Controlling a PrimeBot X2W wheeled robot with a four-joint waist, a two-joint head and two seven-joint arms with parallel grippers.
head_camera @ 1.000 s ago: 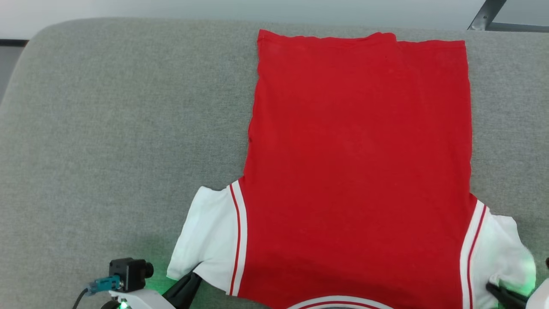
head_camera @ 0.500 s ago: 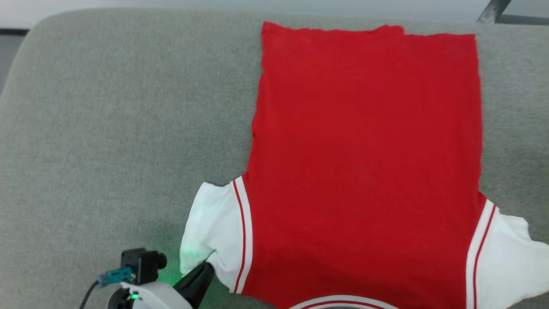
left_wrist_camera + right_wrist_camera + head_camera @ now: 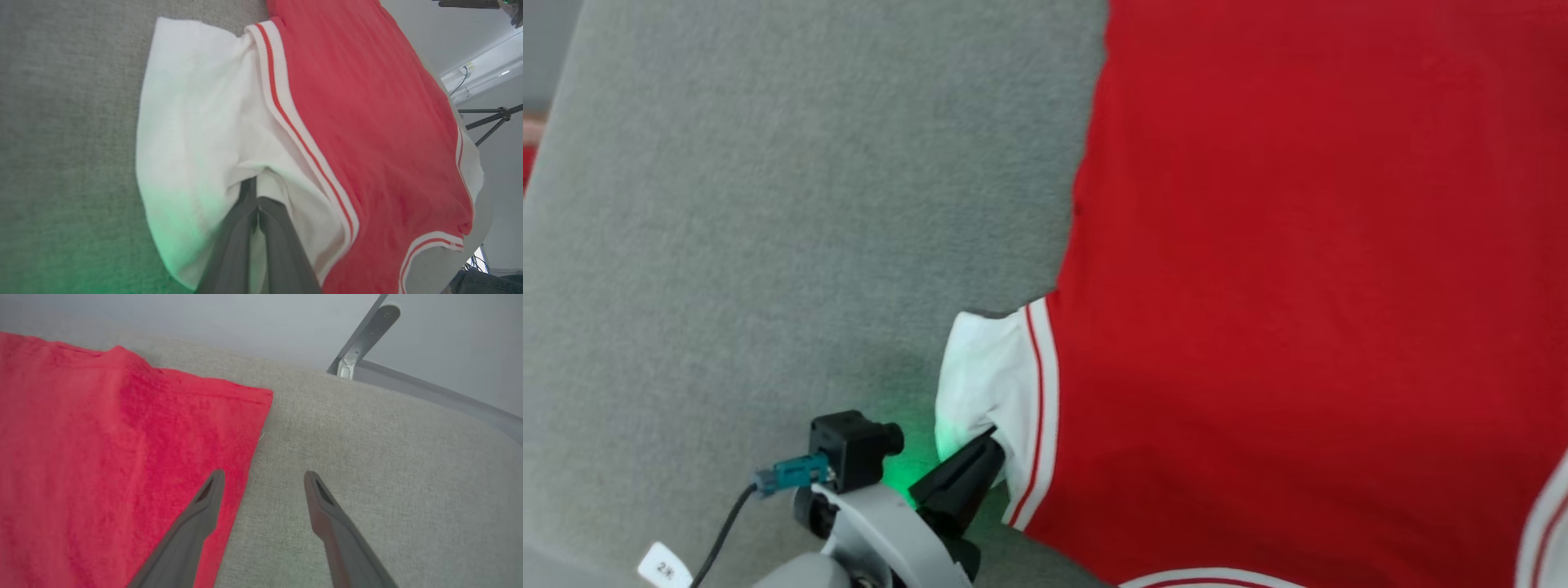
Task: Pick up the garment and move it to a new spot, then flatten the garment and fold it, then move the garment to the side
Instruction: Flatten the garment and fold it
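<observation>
Jaws of my left gripper (image 3: 980, 449) clamp the white sleeve (image 3: 196, 122) of the garment (image 3: 1298, 286), flat on the grey cushion (image 3: 768, 204), while my right gripper (image 3: 264, 477), just released, hangs wide and empty, so folding looks next.

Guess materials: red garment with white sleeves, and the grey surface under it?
Bright red soft garment: likely thin knit jersey, matte; fine knit texture, ribbed white-and-red trim. Grey cushioned surface: probably woven upholstery fabric, matte; visible flecked weave.
</observation>
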